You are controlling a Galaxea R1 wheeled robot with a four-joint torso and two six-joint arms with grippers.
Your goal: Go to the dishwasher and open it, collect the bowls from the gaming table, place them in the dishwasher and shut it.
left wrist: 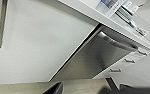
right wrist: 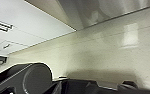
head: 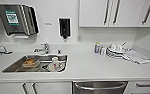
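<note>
— What's in front of me?
— I see a white tabletop [head: 91,66], a steel sink [head: 36,63] with dirty dishes, stacked plates [head: 116,51] near the corner.
— And the dishwasher [head: 99,87]?
— Directly below the tabletop edge, right of the sink, door shut.

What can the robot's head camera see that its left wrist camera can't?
The head view alone has the sink with dishes in it, the tap, the paper towel dispenser, the soap dispenser and the wall cabinets. The left wrist view alone has the dishwasher's whole steel front from the side, shut, and the floor beneath it. Both have the dishwasher, its bar handle, the white counter and the drawers beside it.
</note>
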